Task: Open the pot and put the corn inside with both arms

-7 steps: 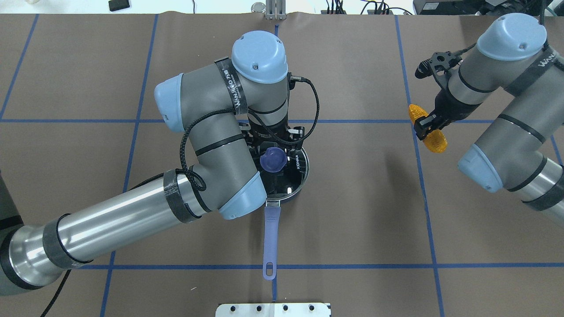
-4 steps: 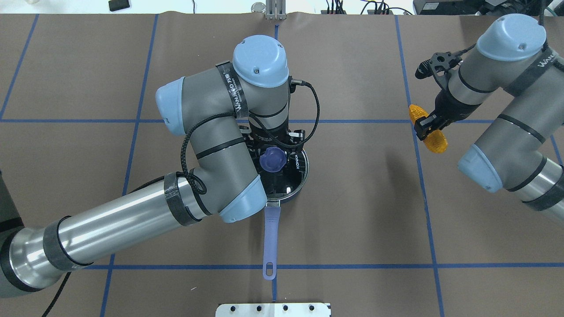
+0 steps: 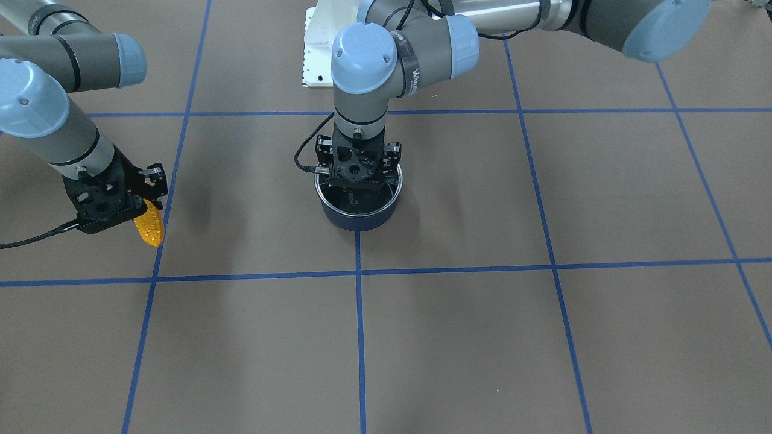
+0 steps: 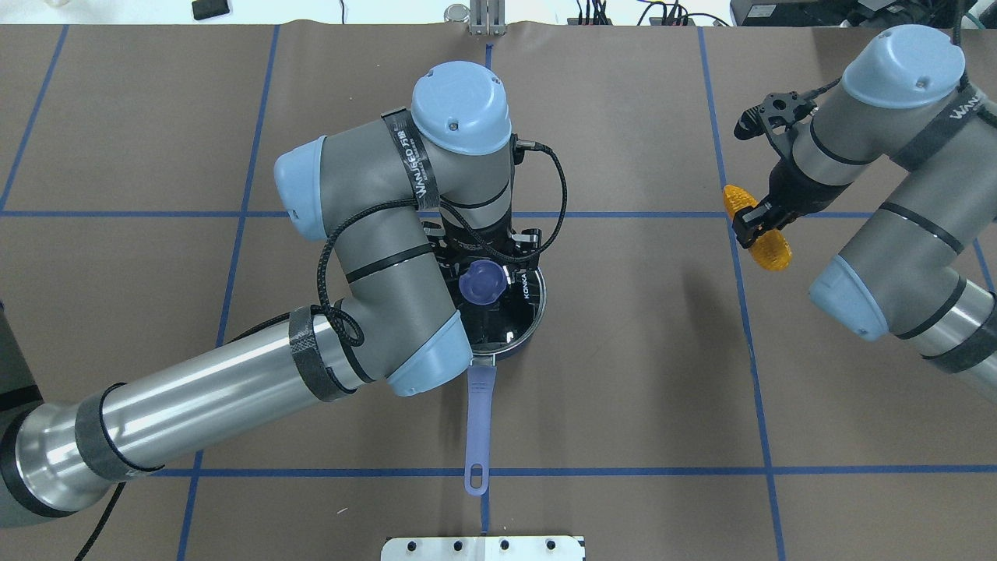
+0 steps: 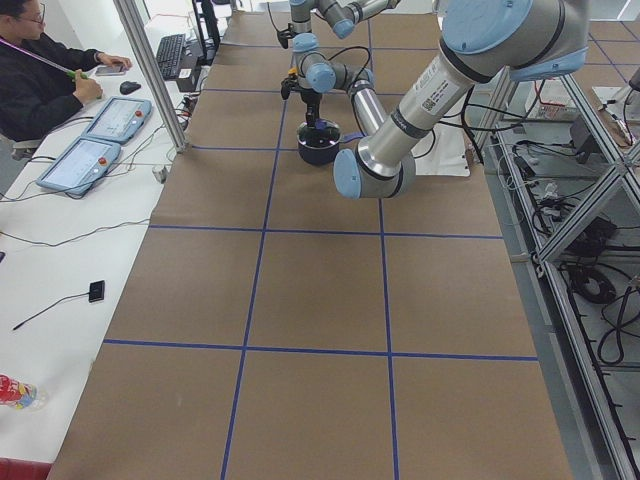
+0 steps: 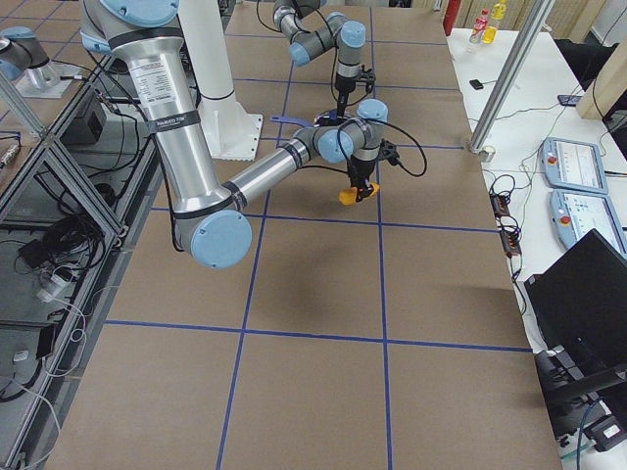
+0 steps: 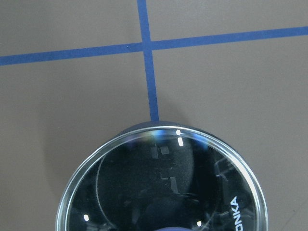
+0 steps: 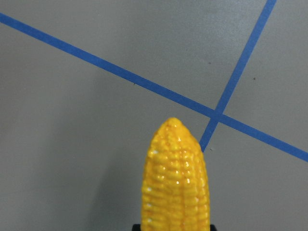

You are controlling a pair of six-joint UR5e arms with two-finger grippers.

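The pot [image 4: 533, 315] stands mid-table with its glass lid [image 7: 163, 192] on and its purple-blue handle [image 4: 479, 421] pointing toward my base. My left gripper [image 4: 480, 273] points straight down over the lid, with its fingers wide open on both sides of the purple-blue knob [image 4: 479, 282]; it does not grip the knob. In the front-facing view this gripper [image 3: 356, 190] sits on top of the pot [image 3: 359, 220]. My right gripper [image 4: 757, 222] is shut on the middle of the corn [image 4: 767, 251] and holds it above the table, far to the pot's right. The corn also shows in the right wrist view [image 8: 175, 183].
A white mounting plate [image 4: 483, 548] lies at the table's near edge by my base. Blue tape lines [image 4: 623, 214] grid the brown table cover. An operator [image 5: 40, 80] sits at a side desk beyond the far edge.
The left arm has shifted only slightly over the pot, and the knob has not moved. The right arm and the corn have stayed almost still.
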